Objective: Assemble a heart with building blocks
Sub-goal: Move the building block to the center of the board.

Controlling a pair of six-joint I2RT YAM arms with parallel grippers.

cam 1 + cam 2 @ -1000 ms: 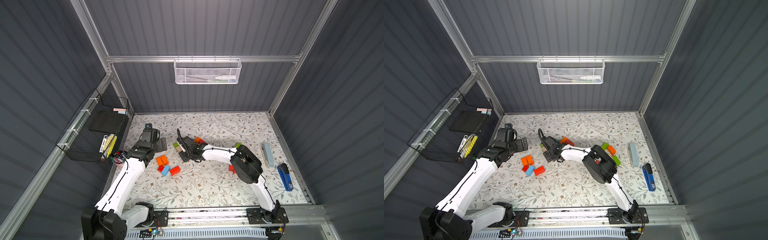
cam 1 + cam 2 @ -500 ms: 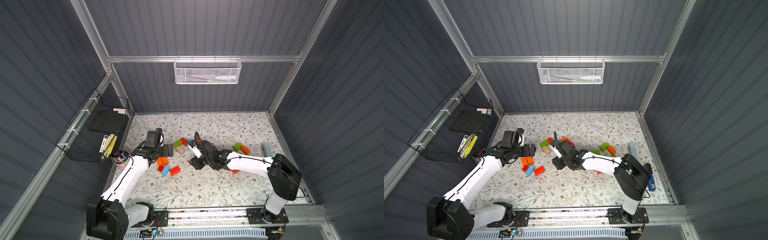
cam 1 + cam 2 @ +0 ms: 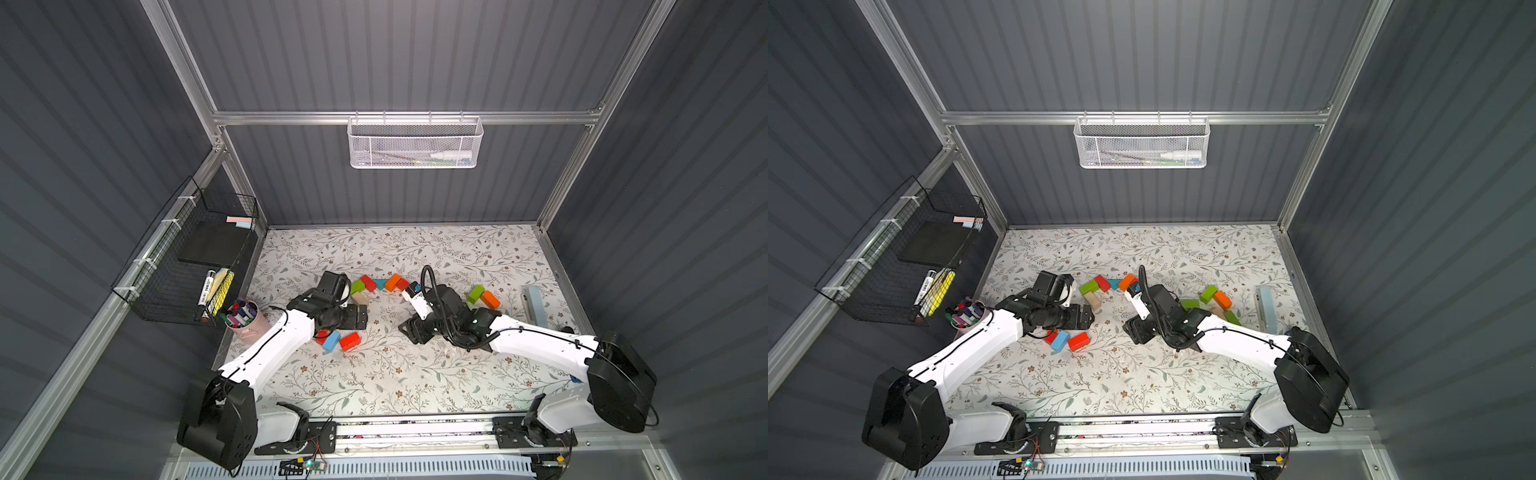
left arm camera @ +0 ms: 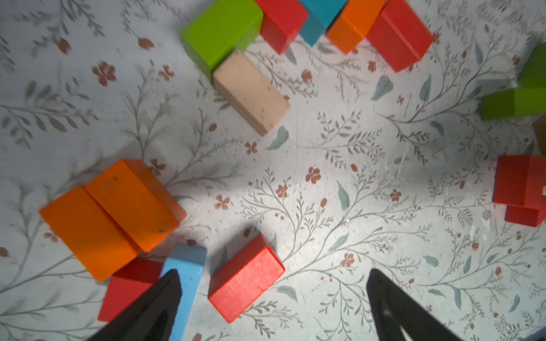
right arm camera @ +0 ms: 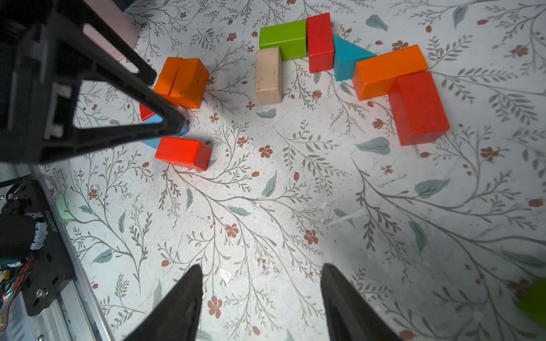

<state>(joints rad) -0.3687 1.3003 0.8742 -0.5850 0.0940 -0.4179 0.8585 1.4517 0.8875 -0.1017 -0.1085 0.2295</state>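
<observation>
The left gripper (image 4: 273,290) stands wide and empty, one black finger (image 4: 159,298) above a light-blue wooden block (image 4: 189,265); the right gripper (image 5: 261,283), half-spread, holds nothing.

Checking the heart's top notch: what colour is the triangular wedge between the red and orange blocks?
Teal; the wedge shows best in the right wrist view.

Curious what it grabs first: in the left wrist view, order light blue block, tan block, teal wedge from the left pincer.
1. Light blue block, beside the left pincer.
2. Tan block, touching the green block.
3. Teal wedge, beyond both.
</observation>
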